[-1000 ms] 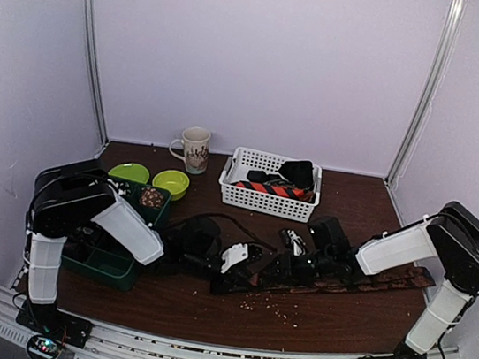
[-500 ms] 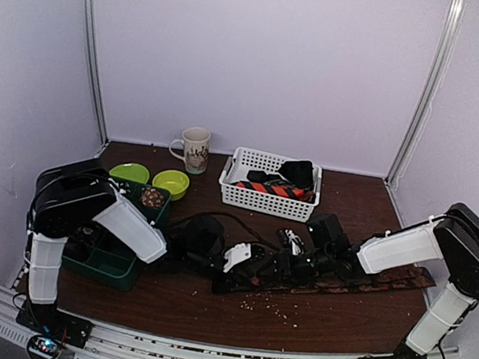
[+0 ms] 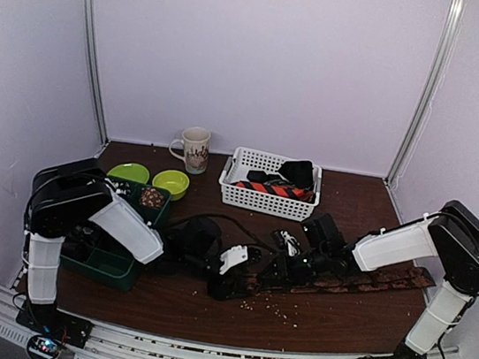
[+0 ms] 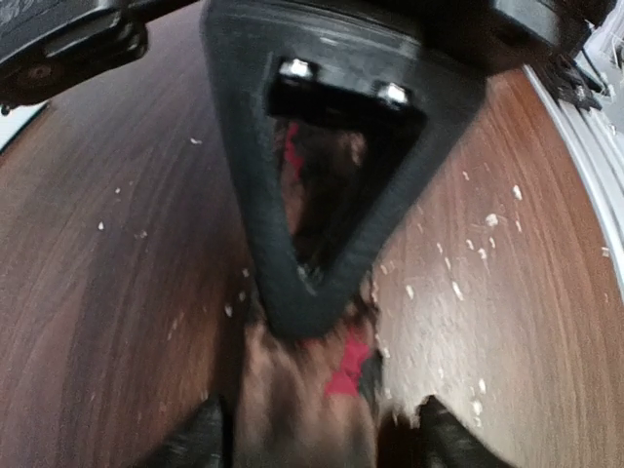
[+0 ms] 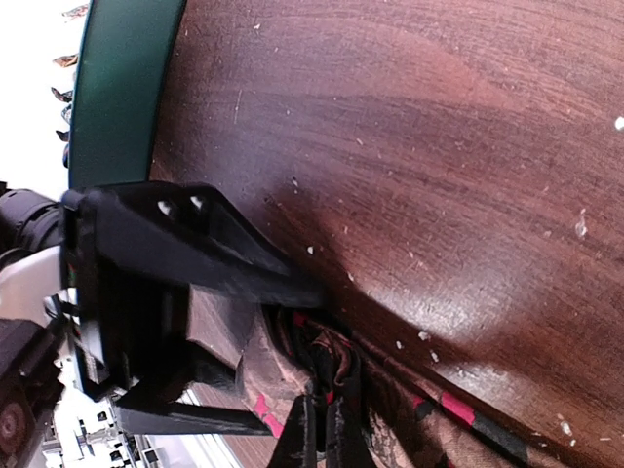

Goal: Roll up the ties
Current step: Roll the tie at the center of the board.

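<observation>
A brown patterned tie [image 3: 368, 282] lies flat on the tabletop [image 3: 327, 321], running from the centre out toward 3 o'clock. Its near end is bunched where the two arms meet. In the wrist views the fabric shows red patches.

The left fingers [image 4: 203, 441] stand apart, one on each side of the tie, with the cloth passing between them and neither tip clearly pressing it. The right fingers [image 5: 304, 434] are pressed together on a raised fold of the same tie, just beside the left arm's black finger frame.

At 12 o'clock, against the back wall, a white slatted basket [image 3: 263, 203] holds an orange-and-navy striped tie [image 3: 276, 188] lying along its floor. Black ties [image 3: 298, 172] are heaped toward its right end (how many is hard to tell, as they merge into one dark mass).

At 11 o'clock a cream mug [image 3: 195, 149] stands upright with its handle to the left. Near it, toward 10 o'clock, two bowls sit side by side: a green bowl [image 3: 129, 171] and a yellow-green bowl [image 3: 170, 182].

At 9 o'clock a dark green divided tray [image 3: 107, 264] is partly hidden by the left arm. Its far right compartment holds brown speckled bits [image 3: 152, 196] too small to identify.

Pale crumbs [image 3: 275, 308] are scattered on the tabletop just toward 6 o'clock from the tie.
</observation>
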You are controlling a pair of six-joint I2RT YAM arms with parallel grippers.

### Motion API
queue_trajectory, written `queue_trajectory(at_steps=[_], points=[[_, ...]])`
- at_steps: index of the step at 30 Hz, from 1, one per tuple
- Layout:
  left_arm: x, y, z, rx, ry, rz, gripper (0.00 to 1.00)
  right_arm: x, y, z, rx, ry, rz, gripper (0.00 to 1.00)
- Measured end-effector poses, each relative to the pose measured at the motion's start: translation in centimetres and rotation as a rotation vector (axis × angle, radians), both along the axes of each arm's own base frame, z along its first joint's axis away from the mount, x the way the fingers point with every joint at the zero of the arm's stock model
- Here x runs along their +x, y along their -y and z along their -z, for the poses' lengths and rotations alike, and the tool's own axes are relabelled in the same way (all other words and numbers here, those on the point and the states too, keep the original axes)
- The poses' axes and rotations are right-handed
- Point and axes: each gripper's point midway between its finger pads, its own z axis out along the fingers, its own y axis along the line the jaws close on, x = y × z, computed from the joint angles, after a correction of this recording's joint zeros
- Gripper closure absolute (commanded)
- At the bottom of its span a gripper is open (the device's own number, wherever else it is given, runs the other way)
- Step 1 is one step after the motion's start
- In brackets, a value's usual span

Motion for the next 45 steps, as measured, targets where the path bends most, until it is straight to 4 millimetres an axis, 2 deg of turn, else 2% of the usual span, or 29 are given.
queue_trajectory(at_steps=[3, 5, 9, 12, 14, 16, 20, 24, 27, 29, 32, 34, 37, 38, 40, 45], points=[[0.0, -1.3, -1.0, 0.035, 0.016, -0.032, 0.04, 0.0, 0.0, 0.1, -0.002, -0.002, 0.000, 1.00], [0.3, -1.7, -2.8, 0.031, 0.051, -0.051, 0.02, 0.0, 0.0, 0.2, -0.002, -0.003, 0.000, 1.00], [1.3, -2.3, -8.6, -0.052, 0.154, -0.106, 0.02, 0.0, 0.0, 0.3, -0.001, -0.002, 0.000, 1.00], [1.3, -4.6, -12.7, -0.160, 0.244, -0.189, 0.02, 0.0, 0.0, 0.3, 0.000, -0.002, 0.000, 1.00], [2.0, -6.1, -13.7, -0.228, 0.255, -0.295, 0.05, 0.0, -0.1, 0.2, 0.001, -0.002, -0.001, 1.00], [2.9, -6.9, -12.5, -0.238, 0.217, -0.371, 0.08, 0.0, -0.1, 0.2, 0.002, -0.002, -0.001, 1.00], [3.8, -6.5, -7.0, -0.122, 0.156, -0.376, 0.03, 0.1, -0.1, 0.2, 0.005, -0.001, -0.002, 1.00], [1.0, -4.8, -2.3, -0.030, 0.129, -0.271, 0.02, 0.0, -0.2, 0.1, 0.007, -0.003, -0.003, 1.00], [-0.4, -3.2, 0.3, -0.002, 0.093, -0.202, 0.02, 0.0, -0.2, 0.1, 0.007, -0.002, -0.003, 1.00], [-0.1, -2.0, 0.2, -0.028, 0.102, -0.189, 0.03, 0.0, -0.2, 0.1, 0.007, -0.002, -0.004, 1.00], [0.7, -0.3, 0.2, -0.056, 0.109, -0.178, 0.10, 0.1, -0.2, 0.1, 0.007, -0.002, -0.003, 1.00], [0.9, 0.6, 0.2, -0.072, 0.110, -0.168, 0.20, 0.1, -0.2, 0.0, 0.007, -0.002, -0.003, 1.00], [1.1, 1.8, 0.2, -0.089, 0.111, -0.140, 0.41, 0.1, -0.2, 0.0, 0.007, -0.002, -0.003, 1.00], [1.0, 2.0, 0.2, -0.091, 0.110, -0.132, 0.49, 0.1, -0.2, 0.0, 0.008, -0.002, -0.003, 1.00], [0.7, 2.1, 0.3, -0.089, 0.118, -0.109, 0.56, 0.1, -0.2, 0.0, 0.007, -0.002, -0.003, 1.00], [0.1, 0.7, 0.3, -0.067, 0.136, -0.089, 0.65, 0.0, -0.3, -0.2, 0.014, -0.005, -0.006, 1.00]])
